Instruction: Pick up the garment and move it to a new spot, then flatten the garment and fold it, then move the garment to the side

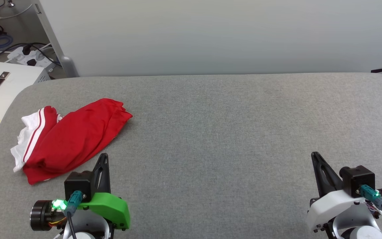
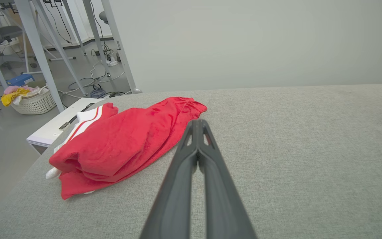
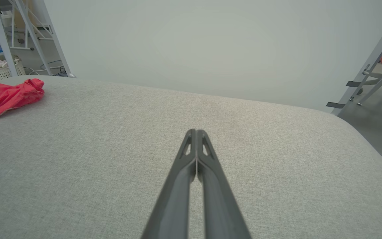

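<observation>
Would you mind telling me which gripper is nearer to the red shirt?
Left. The left gripper is just off the near right edge of the shirt. The right gripper is far across the grey surface, to the shirt's right.

Red jersey T-shirt (image 1: 75, 139): soft, matt knit cloth, creased, with white cloth sleeves. Beneath it, the grey table cover (image 1: 227, 132) is a matt, finely woven fabric with a slightly rough grain. The left gripper (image 2: 197, 122) and right gripper (image 3: 196, 131) have smooth, matt dark fingers, probably plastic. The green wrist cover (image 1: 113, 205) is smooth plastic with a faint sheen.
</observation>
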